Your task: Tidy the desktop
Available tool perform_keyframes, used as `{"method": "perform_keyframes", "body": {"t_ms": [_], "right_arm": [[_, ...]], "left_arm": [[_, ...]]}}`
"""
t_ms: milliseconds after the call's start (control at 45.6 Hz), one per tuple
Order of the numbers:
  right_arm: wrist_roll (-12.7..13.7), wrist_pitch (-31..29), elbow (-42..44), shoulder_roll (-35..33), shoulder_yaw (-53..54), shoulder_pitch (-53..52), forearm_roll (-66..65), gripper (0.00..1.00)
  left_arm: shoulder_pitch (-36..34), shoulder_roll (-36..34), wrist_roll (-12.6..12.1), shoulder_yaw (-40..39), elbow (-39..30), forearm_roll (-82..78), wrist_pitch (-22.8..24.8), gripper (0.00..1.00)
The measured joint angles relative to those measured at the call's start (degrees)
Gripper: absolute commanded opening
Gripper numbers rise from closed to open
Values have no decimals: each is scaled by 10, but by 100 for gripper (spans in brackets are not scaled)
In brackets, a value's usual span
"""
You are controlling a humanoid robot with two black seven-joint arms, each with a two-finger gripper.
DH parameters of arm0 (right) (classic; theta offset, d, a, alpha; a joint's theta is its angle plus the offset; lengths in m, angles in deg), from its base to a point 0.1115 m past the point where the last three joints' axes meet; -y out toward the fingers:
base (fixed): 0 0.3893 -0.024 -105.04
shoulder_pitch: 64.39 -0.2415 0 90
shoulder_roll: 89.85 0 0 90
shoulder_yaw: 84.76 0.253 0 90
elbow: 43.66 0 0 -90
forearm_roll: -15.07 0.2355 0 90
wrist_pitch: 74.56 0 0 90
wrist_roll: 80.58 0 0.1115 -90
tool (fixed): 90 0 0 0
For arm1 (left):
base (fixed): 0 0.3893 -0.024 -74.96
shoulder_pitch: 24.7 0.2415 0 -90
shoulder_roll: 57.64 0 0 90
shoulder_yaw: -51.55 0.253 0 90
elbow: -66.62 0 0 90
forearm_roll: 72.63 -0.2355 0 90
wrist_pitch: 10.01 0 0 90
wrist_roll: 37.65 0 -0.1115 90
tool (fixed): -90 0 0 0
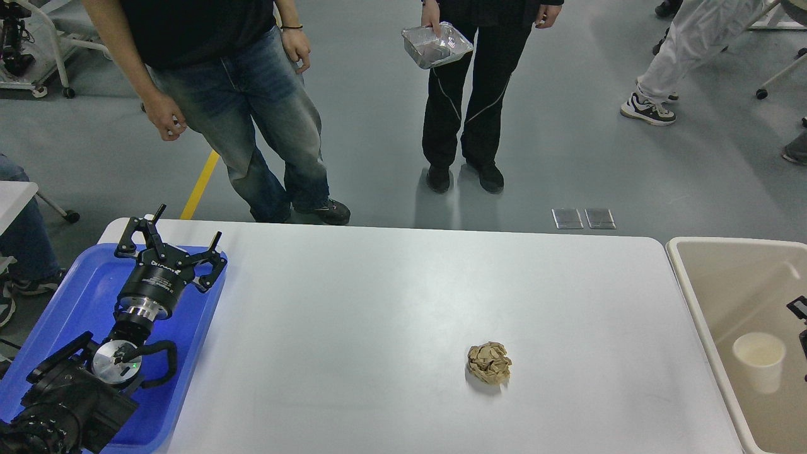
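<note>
The white desktop [391,315] fills the middle of the head view. A crumpled brown paper ball [489,363] lies on it, right of centre and towards the front. My left gripper [189,222] is open and empty, hovering over the blue tray [195,340] at the desktop's left end, far from the ball. Only a sliver of black parts of my right arm [799,310] shows at the right edge, over the beige bin [706,328]; its fingers cannot be told apart.
A white paper cup [759,360] lies inside the beige bin. Two people stand just behind the table's far edge; one holds a foil container [436,45]. A yellow floor line runs at back left.
</note>
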Motion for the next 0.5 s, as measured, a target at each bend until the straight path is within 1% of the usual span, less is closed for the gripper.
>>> {"method": "perform_keyframes", "body": {"t_ms": [285, 373, 505], "right_arm": [[0, 3, -27, -14, 19, -19, 13, 99], [-2, 4, -40, -28, 43, -33, 17, 99], [-4, 6, -83, -58, 111, -53, 39, 99]], "left_arm": [[0, 0, 0, 0, 0, 0, 0, 100], [0, 0, 0, 0, 0, 0, 0, 100], [0, 0, 0, 0, 0, 0, 0, 100]]}}
